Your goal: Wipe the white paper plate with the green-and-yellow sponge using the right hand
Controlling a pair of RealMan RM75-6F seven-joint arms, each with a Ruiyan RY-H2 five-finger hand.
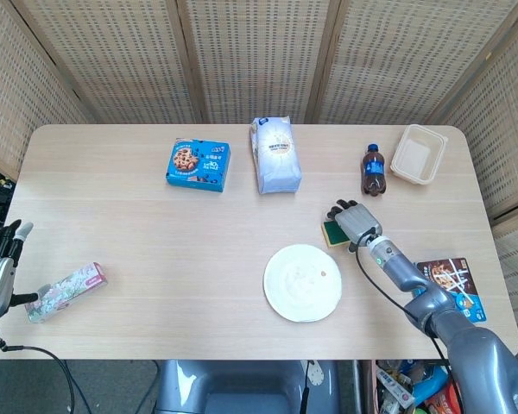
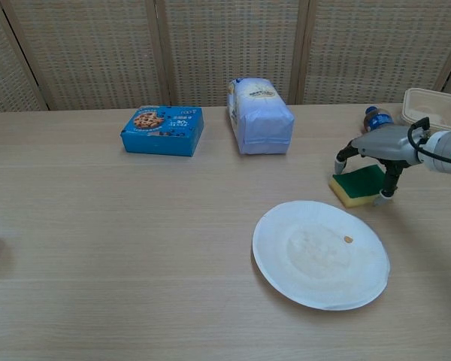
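right hand (image 2: 372, 150) arched over sponge (image 2: 355, 185), fingers straddling it for pickup; grip prob. not closed; plate (image 2: 321, 254) just beside.

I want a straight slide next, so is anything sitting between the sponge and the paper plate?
Nothing visible does. The sponge lies under the right hand, just beyond the plate's far right rim, with only bare table between them. The cola bottle lies behind, away from that path.
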